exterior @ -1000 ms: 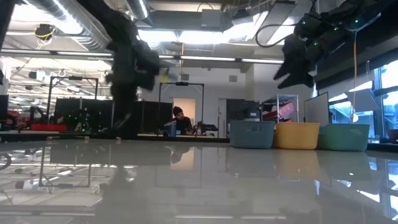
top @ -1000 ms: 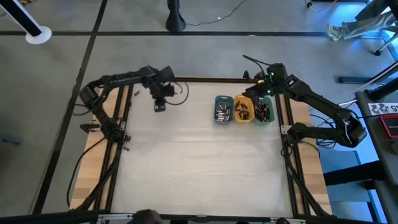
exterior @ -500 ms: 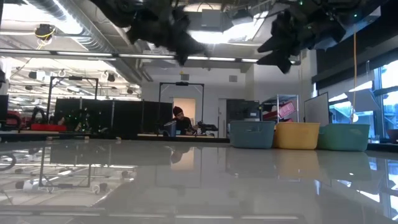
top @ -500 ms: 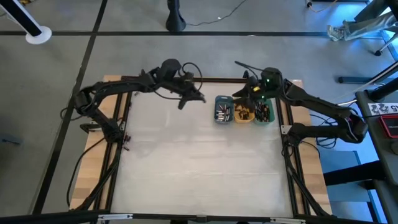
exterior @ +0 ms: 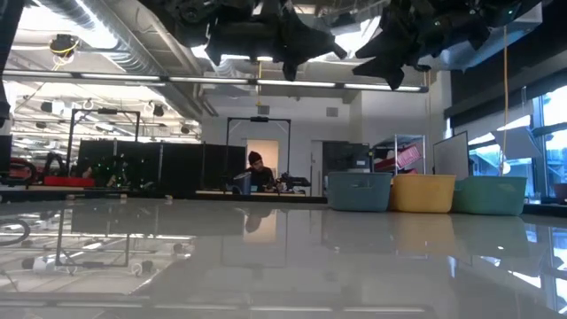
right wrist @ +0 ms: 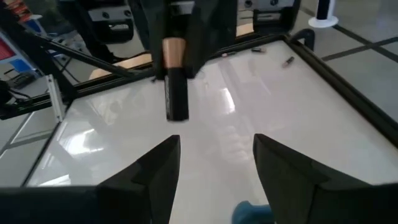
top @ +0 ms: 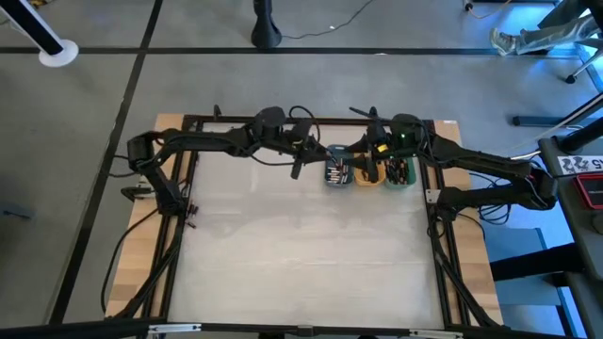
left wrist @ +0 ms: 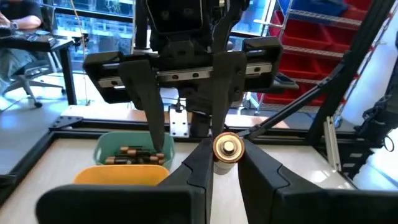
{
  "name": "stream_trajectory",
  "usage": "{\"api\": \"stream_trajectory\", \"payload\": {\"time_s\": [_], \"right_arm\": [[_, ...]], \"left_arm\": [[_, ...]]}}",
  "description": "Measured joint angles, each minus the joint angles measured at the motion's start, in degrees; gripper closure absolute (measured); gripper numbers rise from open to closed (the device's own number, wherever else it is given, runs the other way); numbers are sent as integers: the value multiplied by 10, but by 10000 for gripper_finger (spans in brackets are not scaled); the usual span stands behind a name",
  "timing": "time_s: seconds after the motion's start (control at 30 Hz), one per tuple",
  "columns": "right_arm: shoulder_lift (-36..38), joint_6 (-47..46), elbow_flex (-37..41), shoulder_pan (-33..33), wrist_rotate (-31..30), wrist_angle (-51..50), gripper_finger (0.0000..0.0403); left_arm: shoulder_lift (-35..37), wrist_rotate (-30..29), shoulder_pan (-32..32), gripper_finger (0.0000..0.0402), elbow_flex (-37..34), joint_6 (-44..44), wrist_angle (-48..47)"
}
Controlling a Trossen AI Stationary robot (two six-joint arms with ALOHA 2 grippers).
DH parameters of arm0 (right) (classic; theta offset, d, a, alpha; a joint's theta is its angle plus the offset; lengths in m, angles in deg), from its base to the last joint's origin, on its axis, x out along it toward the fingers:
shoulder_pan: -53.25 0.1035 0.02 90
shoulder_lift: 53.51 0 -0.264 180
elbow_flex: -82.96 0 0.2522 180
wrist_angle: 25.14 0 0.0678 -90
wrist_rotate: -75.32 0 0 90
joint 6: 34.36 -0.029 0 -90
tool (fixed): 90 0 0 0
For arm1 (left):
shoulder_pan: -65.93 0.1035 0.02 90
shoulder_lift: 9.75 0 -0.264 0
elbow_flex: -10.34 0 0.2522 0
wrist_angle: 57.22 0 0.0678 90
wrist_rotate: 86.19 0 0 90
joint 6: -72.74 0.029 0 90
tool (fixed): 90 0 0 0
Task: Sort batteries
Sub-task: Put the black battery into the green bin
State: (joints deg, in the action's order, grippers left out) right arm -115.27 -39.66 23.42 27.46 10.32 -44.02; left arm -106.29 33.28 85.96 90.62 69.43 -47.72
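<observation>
My left gripper (top: 300, 162) reaches level across the far side of the table and is shut on one battery (right wrist: 175, 78), which has a copper-coloured end and a dark body. My right gripper (top: 361, 155) faces it, open, above the trays; its fingers (left wrist: 149, 124) stand apart and touch nothing. Below them a blue tray (top: 337, 168), an orange tray (top: 367, 169) and a green tray (top: 399, 169) stand side by side. Each holds several batteries lying loose inside. My left gripper pinches the battery between its two fingertips (left wrist: 202, 163), where the battery's round end (left wrist: 227, 148) shows. The copper-coloured end (right wrist: 173, 51) is between the fingers, and the dark body (right wrist: 176, 99) sticks out past them. The fingers come about level from the table's left. The battery is lifted clear.
The trays stand in a row near the table's far right edge (exterior: 423, 192). Two small dark pieces (right wrist: 288, 61) lie by the black frame at the far left. The pale tabletop (top: 301, 245) stretches toward the near edge. People sit in the room behind (exterior: 255, 168).
My left gripper has swung from the table's far left toward the trays, has risen, and has tipped from pointing down to about level, still shut on the battery. My right gripper has moved toward the table's left above the trays, staying open.
</observation>
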Motion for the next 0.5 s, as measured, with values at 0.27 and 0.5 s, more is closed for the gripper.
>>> {"api": "stream_trajectory", "payload": {"time_s": [0.27, 0.5], "right_arm": [[-3, 1, 0, 25, 1, 4, 198], [-16, 2, 0, 45, 33, 2, 198]], "left_arm": [[-20, -1, -23, 351, 0, -16, 48], [-27, 6, -26, 353, 0, -20, 46]]}}
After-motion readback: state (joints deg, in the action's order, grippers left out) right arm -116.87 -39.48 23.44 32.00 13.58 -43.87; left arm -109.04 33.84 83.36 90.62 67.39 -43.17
